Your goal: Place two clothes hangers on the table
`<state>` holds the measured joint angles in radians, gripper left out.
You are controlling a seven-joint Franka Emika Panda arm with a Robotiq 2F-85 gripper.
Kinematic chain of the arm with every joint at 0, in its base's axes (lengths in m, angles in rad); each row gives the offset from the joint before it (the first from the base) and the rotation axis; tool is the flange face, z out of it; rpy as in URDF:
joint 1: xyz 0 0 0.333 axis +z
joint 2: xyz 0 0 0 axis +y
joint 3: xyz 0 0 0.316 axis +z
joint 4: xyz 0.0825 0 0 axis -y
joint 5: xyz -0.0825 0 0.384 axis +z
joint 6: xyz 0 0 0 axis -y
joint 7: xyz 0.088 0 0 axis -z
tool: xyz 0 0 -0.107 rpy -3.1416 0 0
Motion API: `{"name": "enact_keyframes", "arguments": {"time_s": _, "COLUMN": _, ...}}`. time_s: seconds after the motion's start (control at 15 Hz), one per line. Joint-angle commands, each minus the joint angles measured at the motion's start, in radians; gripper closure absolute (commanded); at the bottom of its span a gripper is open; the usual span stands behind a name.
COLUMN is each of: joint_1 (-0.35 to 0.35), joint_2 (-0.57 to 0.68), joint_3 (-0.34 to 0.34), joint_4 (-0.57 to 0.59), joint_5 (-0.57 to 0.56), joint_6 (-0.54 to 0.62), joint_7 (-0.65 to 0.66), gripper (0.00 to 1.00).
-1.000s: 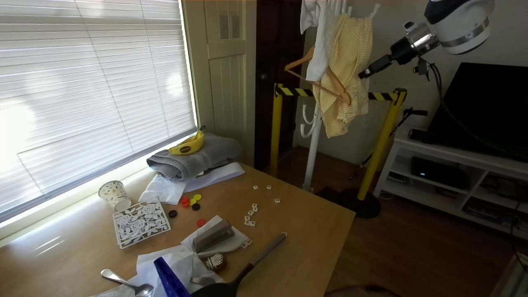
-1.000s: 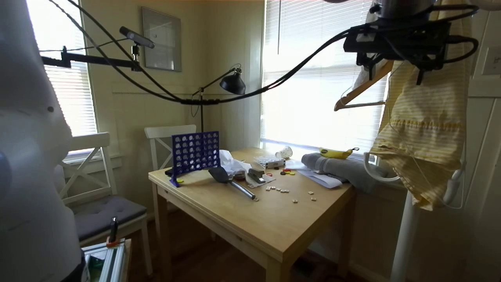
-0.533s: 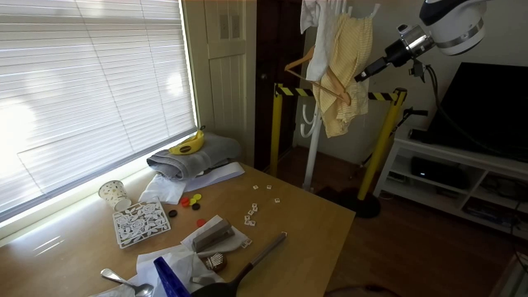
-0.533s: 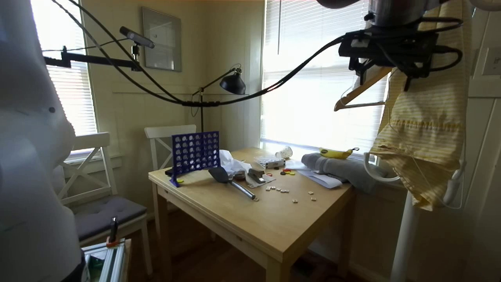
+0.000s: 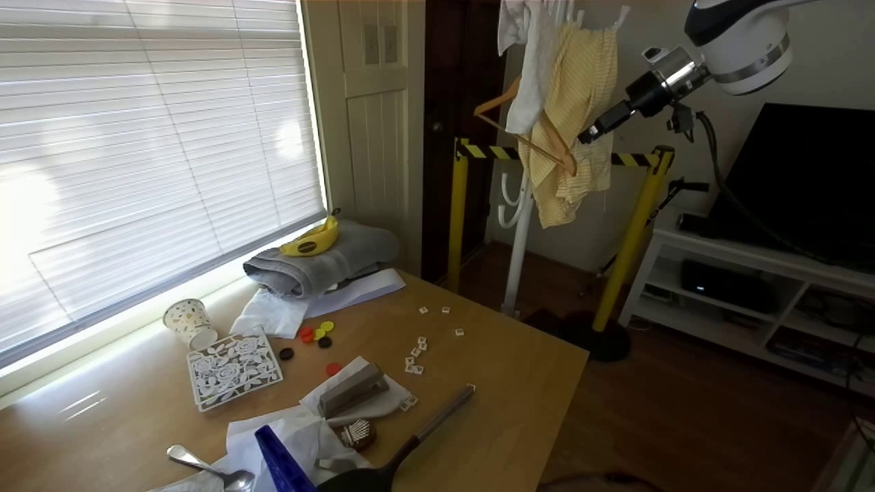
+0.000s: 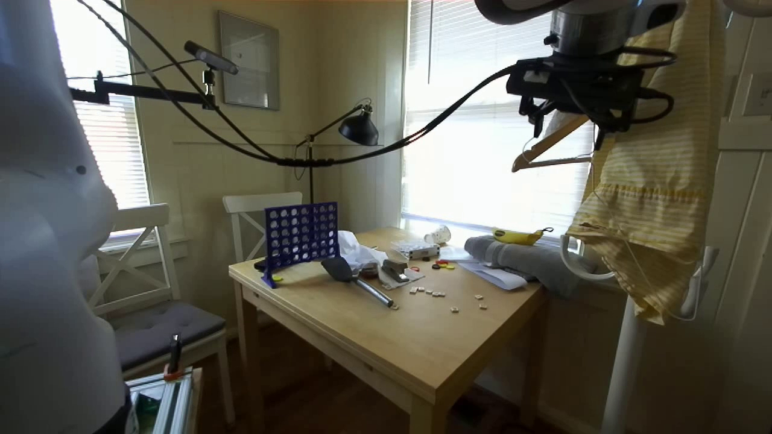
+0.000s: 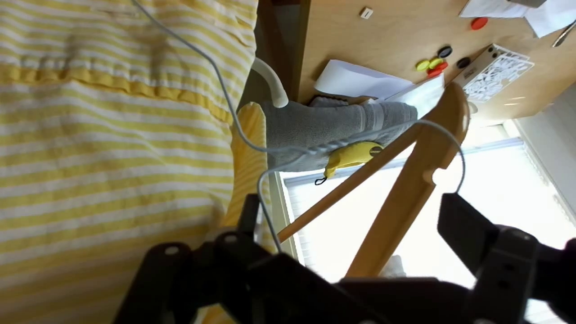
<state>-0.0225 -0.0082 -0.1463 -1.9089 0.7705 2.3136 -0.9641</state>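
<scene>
While the banana-shaped pouch (image 7: 353, 154) beyond the striped garment (image 7: 112, 180) bears a dark oval label (image 5: 308, 247) too small to read, one clothes hanger (image 7: 330, 146), thin grey wire with twisted neck and curved hook, runs from the garment's front past its edge. Beside the garment stands the gripper (image 7: 351, 204), jaws wide apart.

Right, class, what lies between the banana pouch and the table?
The towel: both exterior views show the pouch lying on it. What else lies between towel and table is partly hidden.

Wooden hanger (image 7: 402, 202) ahead of gripper (image 7: 353, 216), garment (image 7: 112, 157) alongside
</scene>
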Motion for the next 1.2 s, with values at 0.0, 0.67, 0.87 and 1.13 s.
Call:
{"name": "enact_keyframes", "arguments": {"time_s": 0.0, "joint_1": -0.026, "joint_2": -0.008, "joint_3": 0.021, "joint_4": 0.002, "joint_5": -0.047, "joint_6": 0.007, "joint_7": 0.047, "gripper": 0.05}}
{"name": "enact_keyframes", "arguments": {"time_s": 0.67, "joint_1": -0.030, "joint_2": -0.036, "joint_3": 0.024, "joint_4": -0.011, "joint_5": -0.087, "joint_6": 0.154, "joint_7": 0.037, "gripper": 0.83}}
{"name": "enact_keyframes", "arguments": {"time_s": 0.87, "joint_1": -0.028, "joint_2": -0.035, "joint_3": 0.031, "joint_4": -0.012, "joint_5": -0.101, "joint_6": 0.165, "joint_7": 0.045, "gripper": 0.99}}
{"name": "enact_keyframes", "arguments": {"time_s": 1.13, "joint_1": -0.026, "joint_2": -0.056, "joint_3": 0.039, "joint_4": -0.027, "joint_5": -0.161, "joint_6": 0.191, "joint_7": 0.087, "gripper": 0.99}}
